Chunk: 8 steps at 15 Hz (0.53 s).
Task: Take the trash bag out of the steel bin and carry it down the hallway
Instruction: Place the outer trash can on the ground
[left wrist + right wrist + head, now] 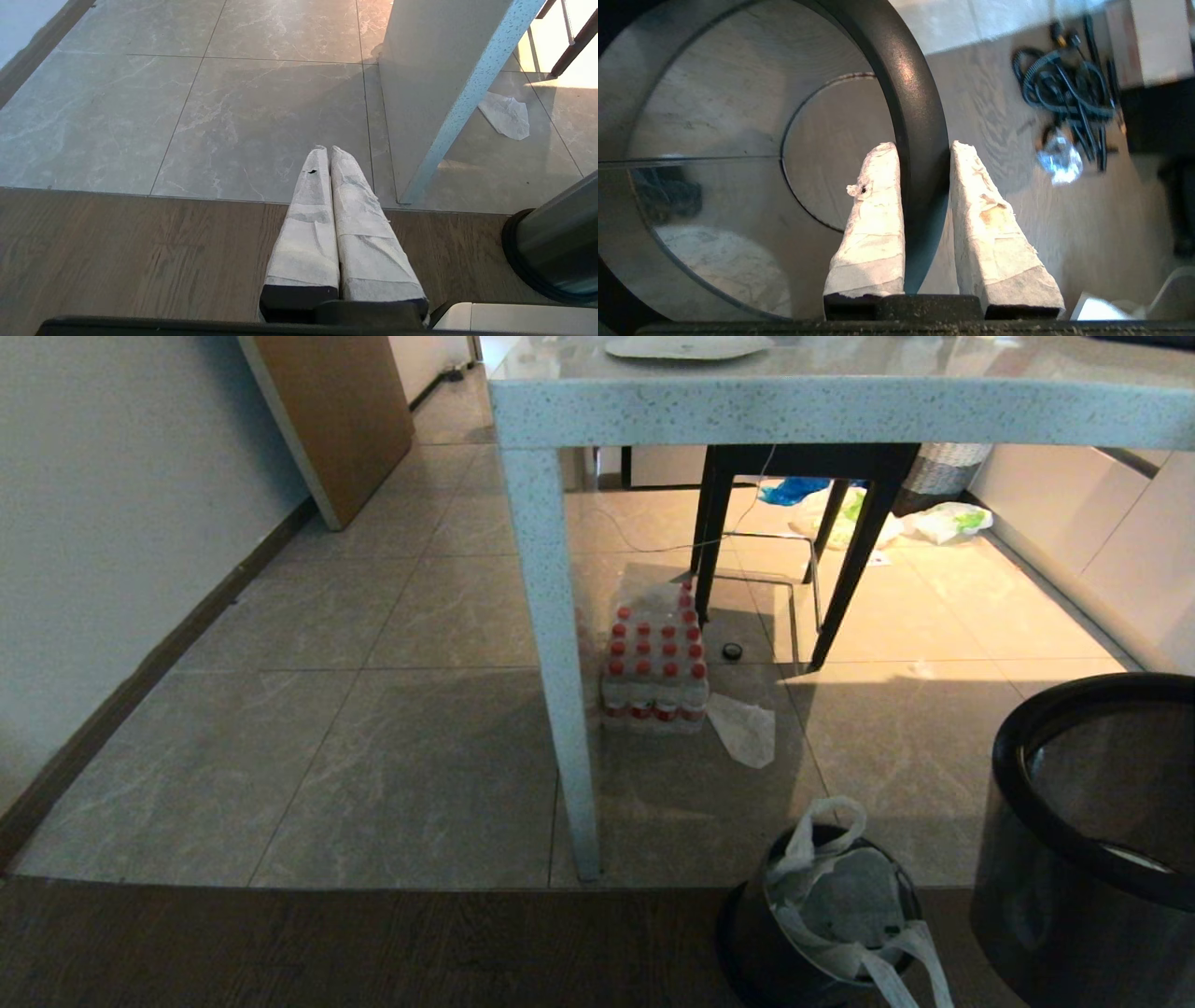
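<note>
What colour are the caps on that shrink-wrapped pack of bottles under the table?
Red caps on the pack of bottles, clearest in the head view.

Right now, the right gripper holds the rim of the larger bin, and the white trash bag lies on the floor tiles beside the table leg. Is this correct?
One detail is wrong. The trash bag is not on the tiles: the head view shows it inside the steel bin, handles draped over the rim. The right gripper does hold the larger bin by its rim.
</note>
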Tool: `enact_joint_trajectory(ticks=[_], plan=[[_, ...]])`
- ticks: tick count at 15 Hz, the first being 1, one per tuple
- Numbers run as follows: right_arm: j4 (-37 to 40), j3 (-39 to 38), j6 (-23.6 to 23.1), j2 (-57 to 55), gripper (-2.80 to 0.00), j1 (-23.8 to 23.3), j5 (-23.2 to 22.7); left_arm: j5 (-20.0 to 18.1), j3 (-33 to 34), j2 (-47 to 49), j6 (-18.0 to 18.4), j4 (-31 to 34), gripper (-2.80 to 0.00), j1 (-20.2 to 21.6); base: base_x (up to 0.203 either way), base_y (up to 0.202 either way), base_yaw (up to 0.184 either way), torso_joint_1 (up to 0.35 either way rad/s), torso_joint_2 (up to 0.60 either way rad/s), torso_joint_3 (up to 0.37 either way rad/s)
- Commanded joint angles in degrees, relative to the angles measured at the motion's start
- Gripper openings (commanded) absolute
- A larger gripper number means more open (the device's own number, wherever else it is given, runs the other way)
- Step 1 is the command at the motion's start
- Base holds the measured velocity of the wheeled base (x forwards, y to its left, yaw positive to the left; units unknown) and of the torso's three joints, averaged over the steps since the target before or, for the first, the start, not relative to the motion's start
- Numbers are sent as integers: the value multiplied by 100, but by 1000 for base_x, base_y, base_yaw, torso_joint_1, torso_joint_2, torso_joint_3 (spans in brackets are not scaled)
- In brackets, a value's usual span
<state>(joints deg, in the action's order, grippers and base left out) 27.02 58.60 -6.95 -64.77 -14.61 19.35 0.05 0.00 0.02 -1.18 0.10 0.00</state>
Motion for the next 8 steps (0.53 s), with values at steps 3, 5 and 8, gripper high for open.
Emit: enact_joint_trajectory(ticks=[3,5,8], plan=[[-75,-26,184,-320,-280,-368,-9,3,0,-2,-5,-1,-280,0,0,0,0,0,0,0],[-89,-64,597,-502,-280,-419,-15,3,0,-2,-5,-1,-280,0,0,0,0,0,0,0],[-463,-152,690,-840,-280,-598,-19,3,0,-2,-5,-1,-280,0,0,0,0,0,0,0]])
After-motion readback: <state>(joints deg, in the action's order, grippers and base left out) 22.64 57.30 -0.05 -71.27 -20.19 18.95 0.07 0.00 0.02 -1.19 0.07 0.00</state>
